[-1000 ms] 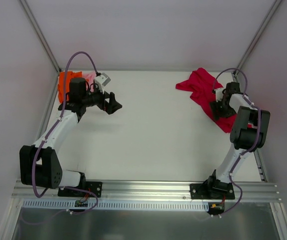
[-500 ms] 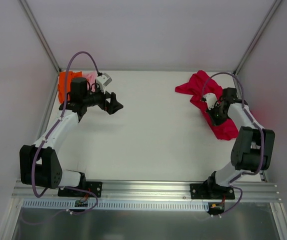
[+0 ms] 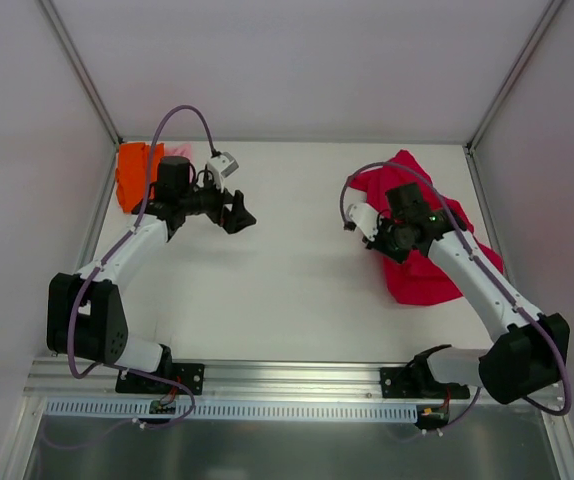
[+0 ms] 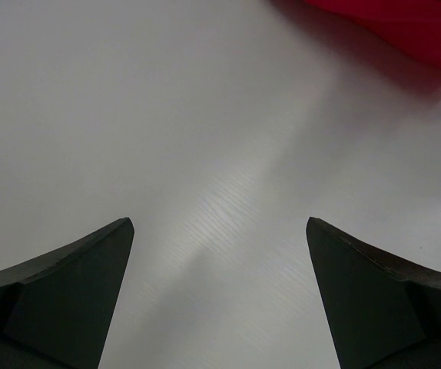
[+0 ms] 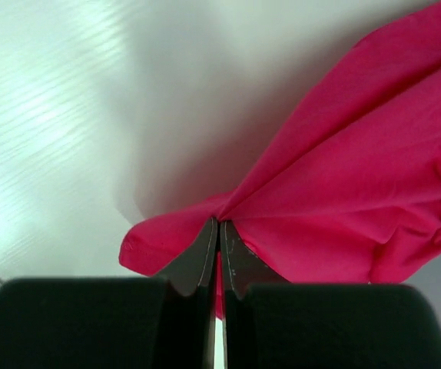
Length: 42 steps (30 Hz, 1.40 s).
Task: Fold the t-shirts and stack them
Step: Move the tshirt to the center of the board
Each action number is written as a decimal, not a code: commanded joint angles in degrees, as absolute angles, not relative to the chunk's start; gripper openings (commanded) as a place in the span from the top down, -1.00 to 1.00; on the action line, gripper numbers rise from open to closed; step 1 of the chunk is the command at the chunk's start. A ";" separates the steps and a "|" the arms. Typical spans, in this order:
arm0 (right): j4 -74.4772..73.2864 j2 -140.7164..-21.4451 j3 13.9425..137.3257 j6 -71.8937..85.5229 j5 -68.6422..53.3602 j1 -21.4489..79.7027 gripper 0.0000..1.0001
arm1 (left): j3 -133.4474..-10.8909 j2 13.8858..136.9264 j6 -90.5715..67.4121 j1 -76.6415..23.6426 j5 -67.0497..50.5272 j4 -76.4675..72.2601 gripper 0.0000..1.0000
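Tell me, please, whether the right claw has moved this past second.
Yes. The right claw swung left, away from the table's right edge, dragging the red shirt.

Crumpled crimson t-shirt point(image 3: 427, 280) at far right; bunched orange t-shirt point(image 3: 132, 176) in far-left corner.

Red shirt point(image 3: 422, 275): plain crimson, no print, darker in folds. Orange shirt point(image 3: 132, 175): plain bright orange. Pink shirt point(image 3: 181, 152): pale pink, only a sliver showing. Table point(image 3: 297, 280): white, faint fine grain lines. Left gripper point(image 3: 239, 214), right gripper point(image 5: 220, 231): black. Arms point(image 3: 127, 250): white links, black joints. Cables point(image 3: 182, 108): purple. Rail point(image 3: 297, 375): silver. Walls point(image 3: 297, 60): pale grey.
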<state>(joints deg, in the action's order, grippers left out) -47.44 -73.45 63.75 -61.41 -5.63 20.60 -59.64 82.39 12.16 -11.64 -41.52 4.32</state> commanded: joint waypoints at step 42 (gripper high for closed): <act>-49.04 -96.49 78.04 -50.89 -0.79 77.08 0.98 | -61.00 83.41 13.80 -14.33 -43.68 4.75 -0.97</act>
